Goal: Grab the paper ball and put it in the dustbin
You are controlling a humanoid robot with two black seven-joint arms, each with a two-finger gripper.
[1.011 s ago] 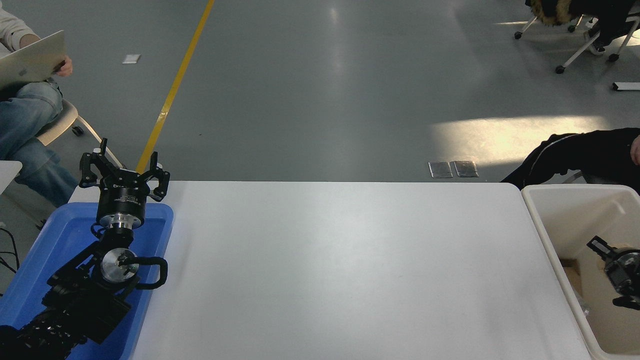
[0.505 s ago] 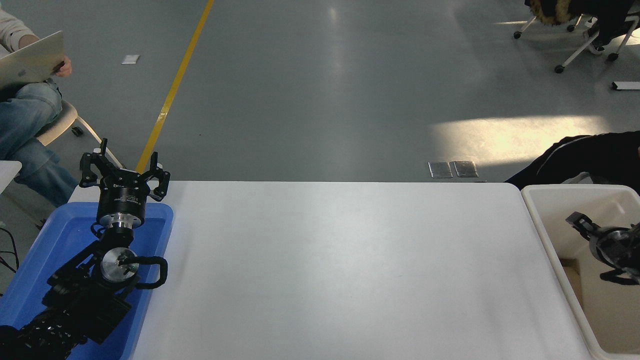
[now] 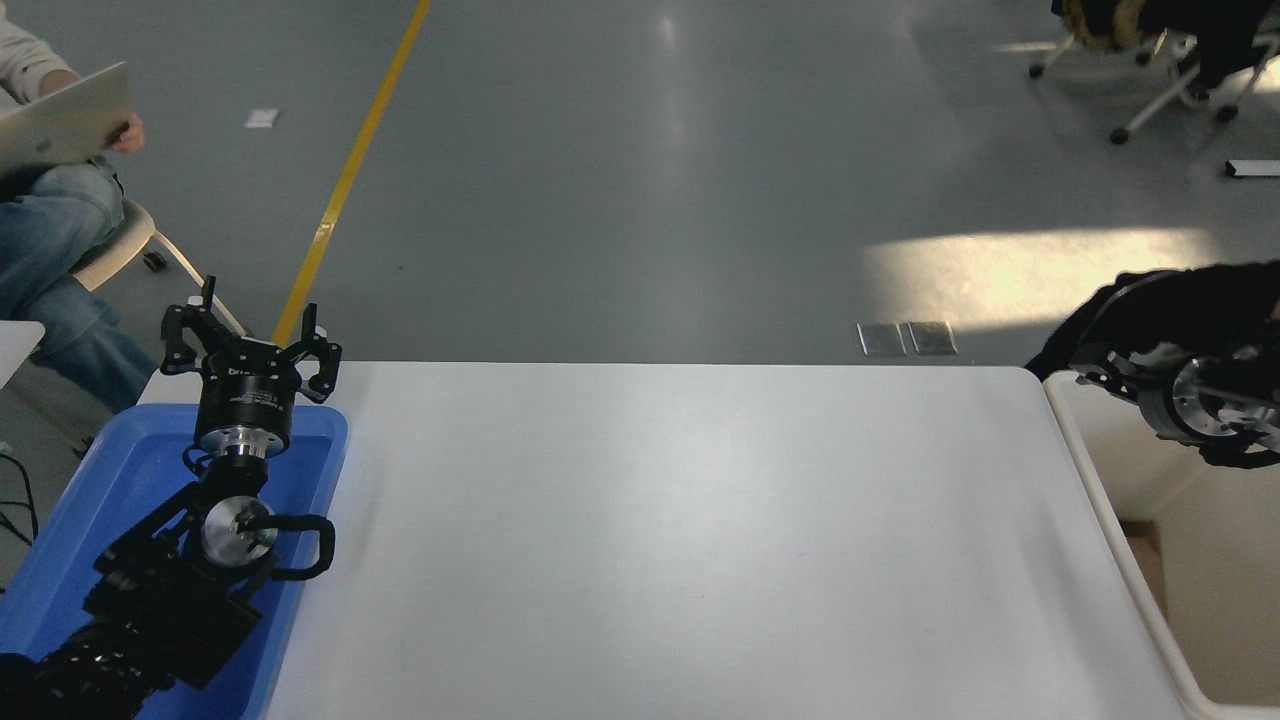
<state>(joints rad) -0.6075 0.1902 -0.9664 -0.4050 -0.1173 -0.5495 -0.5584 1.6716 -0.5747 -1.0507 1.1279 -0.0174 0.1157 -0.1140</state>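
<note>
R gripper (image 3: 1105, 372) hovering over dustbin (image 3: 1100, 490) far rim at 3 o'clock; finger state can't tell. Paper ball not visible. L gripper (image 3: 250, 345) splayed wide, parked over blue tray (image 3: 320, 470) at 8 o'clock.

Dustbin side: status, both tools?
Left tool open, parked over blue tray. Right tool above dustbin, state unclear. Paper ball not visible. Nothing in the way.

The left gripper (image 3: 245, 338) was held open over the blue tray (image 3: 60, 530) at lower left, while the right gripper (image 3: 1105, 375) was seen above the dustbin (image 3: 1120, 540) at the right edge.
</note>
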